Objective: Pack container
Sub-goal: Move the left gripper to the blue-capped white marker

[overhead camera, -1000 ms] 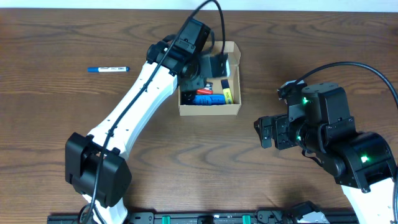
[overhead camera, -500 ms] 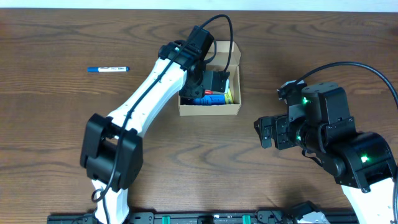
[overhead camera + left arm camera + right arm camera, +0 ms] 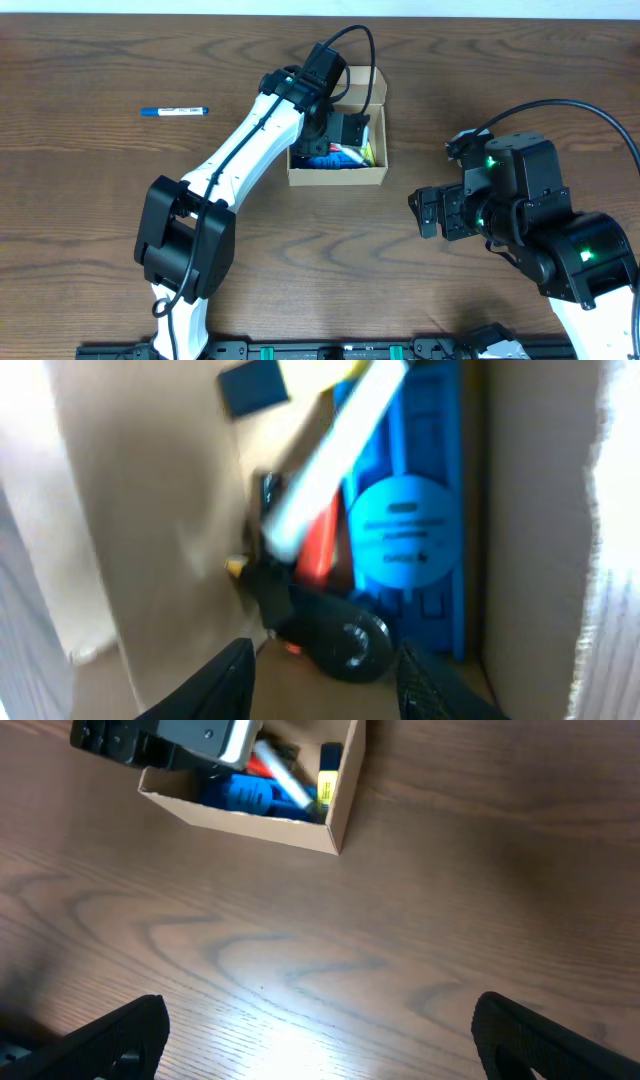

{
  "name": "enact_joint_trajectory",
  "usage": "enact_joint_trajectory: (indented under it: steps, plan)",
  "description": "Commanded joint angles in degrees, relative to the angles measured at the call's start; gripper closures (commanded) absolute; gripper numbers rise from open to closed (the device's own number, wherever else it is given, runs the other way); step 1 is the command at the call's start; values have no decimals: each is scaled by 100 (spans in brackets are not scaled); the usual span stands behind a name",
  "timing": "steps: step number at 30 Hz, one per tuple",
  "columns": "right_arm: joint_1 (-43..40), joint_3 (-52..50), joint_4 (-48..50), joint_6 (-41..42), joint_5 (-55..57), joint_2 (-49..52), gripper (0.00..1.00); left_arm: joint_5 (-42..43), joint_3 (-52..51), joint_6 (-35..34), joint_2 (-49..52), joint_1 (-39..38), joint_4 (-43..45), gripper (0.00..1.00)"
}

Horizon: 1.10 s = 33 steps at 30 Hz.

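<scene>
Your left gripper hid much of the box, its view was blurred, label unreadable, right fingers cropped.

Container mid-table, toward far edge. Left gripper over its interior, jaws apart. Inside: marker lying across flat case. Lone pen well left of container. Right gripper right of container, nearer, apart.

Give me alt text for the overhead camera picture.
The left arm reaches into an open cardboard box of blue and yellow items. A pen lies alone near the picture's left edge on the wooden table; the right arm sits apart at right.
</scene>
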Motion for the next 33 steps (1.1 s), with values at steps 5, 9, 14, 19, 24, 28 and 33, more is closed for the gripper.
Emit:
enact_joint_trajectory:
  steps: [5,9,14,19,24,28,33]
  plan:
    - [-35,-13,-7,-70,-2,11,1,-1292,535,-2234,-529,98,-2,51]
    - [-35,-13,-4,-70,-2,13,1,-1191,852,-3348,-839,413,33,54]
    - [-35,-13,-4,-70,-2,11,1,-1158,1255,-5748,-957,1193,125,50]
    - [-35,-13,-4,-70,-2,13,1,-763,1320,-8505,-951,2205,98,40]
    - [-35,-13,-4,-70,-2,11,1,44,1320,-9149,-938,2922,90,43]
    - [-35,-13,-4,-70,-2,11,1,192,1320,-9429,-938,3139,24,37]
    - [-35,-13,-7,-68,-2,11,1,-155,1320,-10819,-938,3143,-236,25]
